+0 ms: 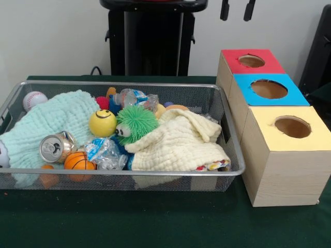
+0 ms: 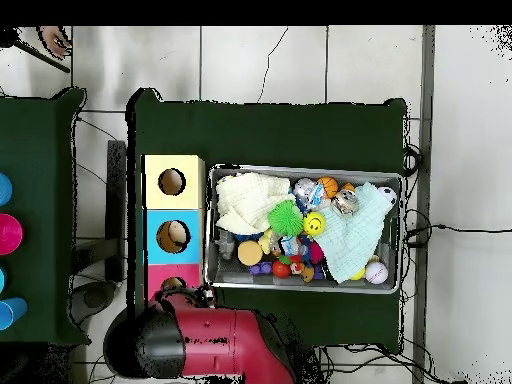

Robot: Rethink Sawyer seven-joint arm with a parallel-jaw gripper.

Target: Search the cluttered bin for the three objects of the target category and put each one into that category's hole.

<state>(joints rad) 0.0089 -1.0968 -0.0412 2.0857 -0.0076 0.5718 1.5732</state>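
The silver wire-mesh bin (image 1: 129, 172) sits on the green table, full of toys and cloths; it also shows in the overhead view (image 2: 300, 167). One crushed clear bottle with a blue label (image 1: 105, 153) lies at the bin's front by a small basketball. A second bottle (image 1: 135, 98) lies at the back. A third shows in the corner by the cream cloth, near the boxes. My gripper (image 1: 237, 9) shows only as two black fingertips at the top edge, apart and empty, above the red box and well clear of the bin.
Three wooden boxes with round holes stand in a row to the right of the bin: red top (image 1: 252, 61), blue top (image 1: 269, 89), yellow top (image 1: 292, 127). A mint cloth (image 1: 51, 121), cream cloth (image 1: 181, 142), green spiky ball (image 1: 135, 124), smiley ball (image 1: 102, 123) and silver can (image 1: 56, 147) crowd the bin. A person's hand (image 2: 52, 40) shows at the overhead view's top left.
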